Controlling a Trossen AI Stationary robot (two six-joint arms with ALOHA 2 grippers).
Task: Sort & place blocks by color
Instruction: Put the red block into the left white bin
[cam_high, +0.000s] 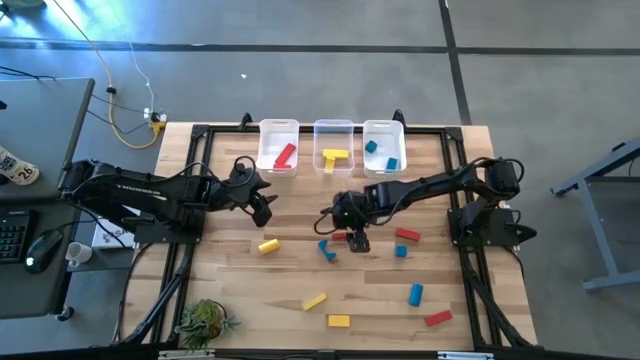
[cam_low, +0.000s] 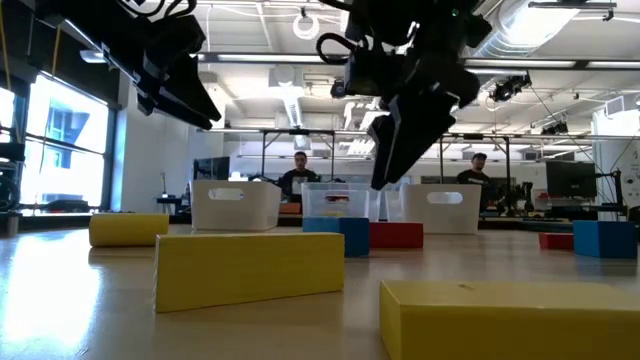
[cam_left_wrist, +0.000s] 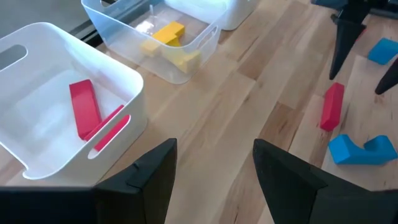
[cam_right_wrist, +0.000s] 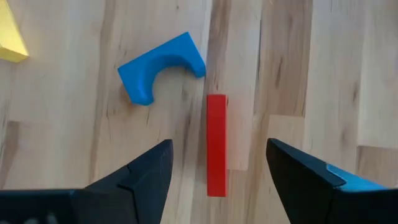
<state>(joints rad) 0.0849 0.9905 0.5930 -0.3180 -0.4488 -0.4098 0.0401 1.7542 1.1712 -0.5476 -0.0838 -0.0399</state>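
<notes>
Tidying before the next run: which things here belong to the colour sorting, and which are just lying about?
Part of the job:
loose blocks, e.g. red bar, blue arch
three bins
right tool, open over the red bar

Lying about:
potted plant
computer mouse

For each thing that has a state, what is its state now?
Right gripper: open, above the red bar.
Left gripper: open, empty.
Red bin: holds red blocks.
Middle bin: holds yellow blocks.
Third bin: holds blue blocks.
</notes>
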